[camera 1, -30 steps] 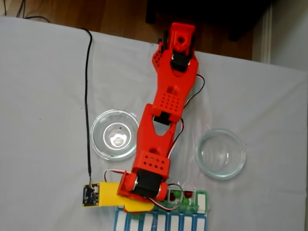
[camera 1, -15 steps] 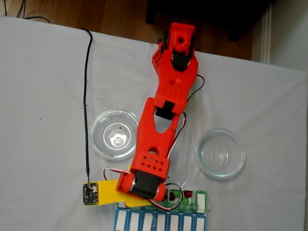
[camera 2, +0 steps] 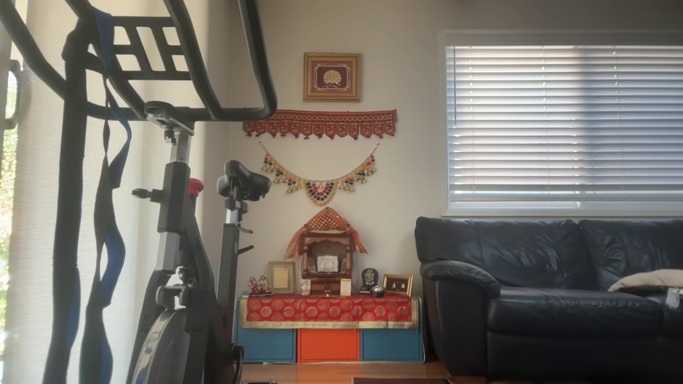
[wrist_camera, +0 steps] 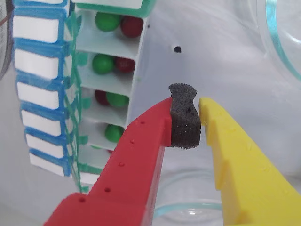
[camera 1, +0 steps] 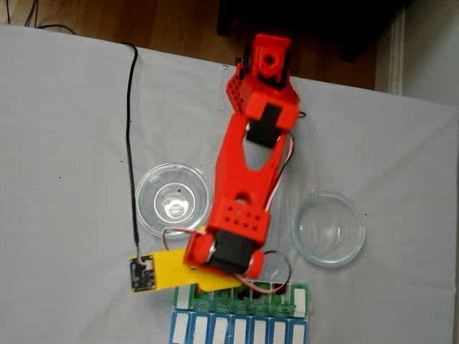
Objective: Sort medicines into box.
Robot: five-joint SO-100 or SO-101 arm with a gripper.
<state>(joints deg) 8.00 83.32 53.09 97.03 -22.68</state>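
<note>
In the wrist view the pincer [wrist_camera: 197,115] sits at centre frame, its red and yellow fingers nearly together with only a dark foam pad [wrist_camera: 185,115] between them and no ball held. The box [wrist_camera: 56,84] runs down the left side, its open compartments showing pairs of green and red medicines [wrist_camera: 107,21]. In the fixed view both glass dishes [camera 1: 172,199] look empty. The sorting seems barely begun; the sensible next move is picking a ball from the box.

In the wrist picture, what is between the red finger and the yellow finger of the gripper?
In the wrist view, a dark grey foam pad sits at the tip of the gripper, between its fingers; no ball is there.
</note>
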